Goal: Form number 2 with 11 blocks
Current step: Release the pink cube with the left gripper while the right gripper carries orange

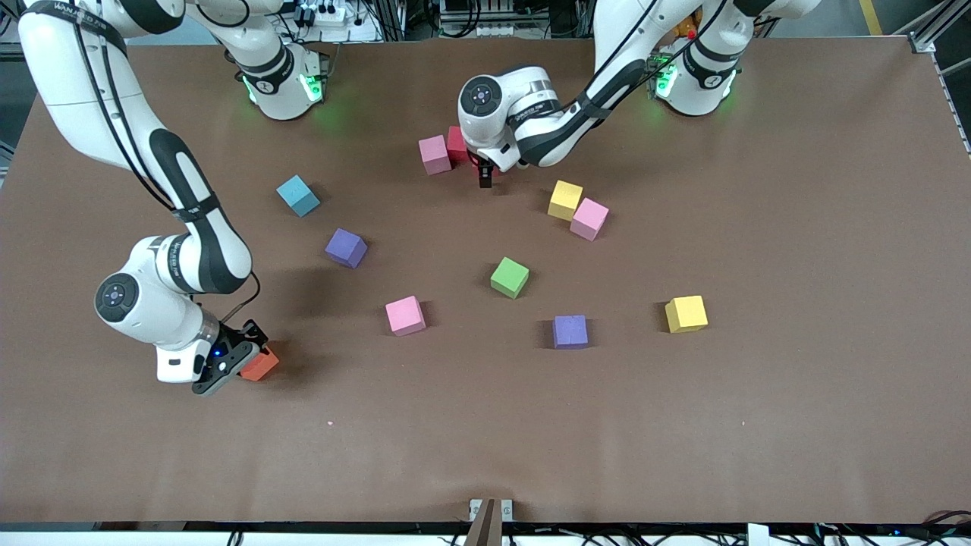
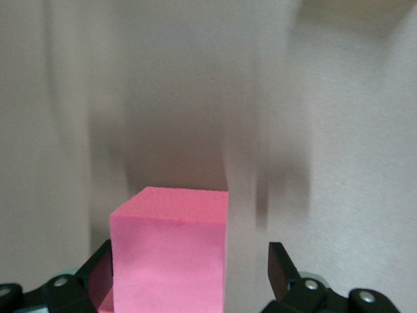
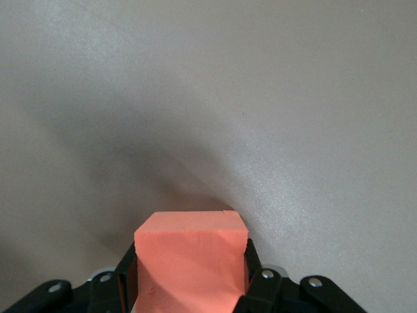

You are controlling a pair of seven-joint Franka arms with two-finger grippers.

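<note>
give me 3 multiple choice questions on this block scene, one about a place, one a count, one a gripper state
1. Where is the green block?
A. touching the light blue block
B. alone, nearer to the front camera than the yellow and pink pair
C. in the left gripper

2. How many purple blocks lie on the table?
A. one
B. two
C. four

3. What is the right gripper doing?
A. shut on the orange block
B. open over a bare spot
C. shut on a yellow block

Answers:
1 B, since the green block sits apart, lower in the front view than the touching yellow block and pink block.
2 B, one purple block toward the right arm's end and another purple block nearer the front camera.
3 A, its fingers press both sides of the orange block in the right wrist view.
</note>
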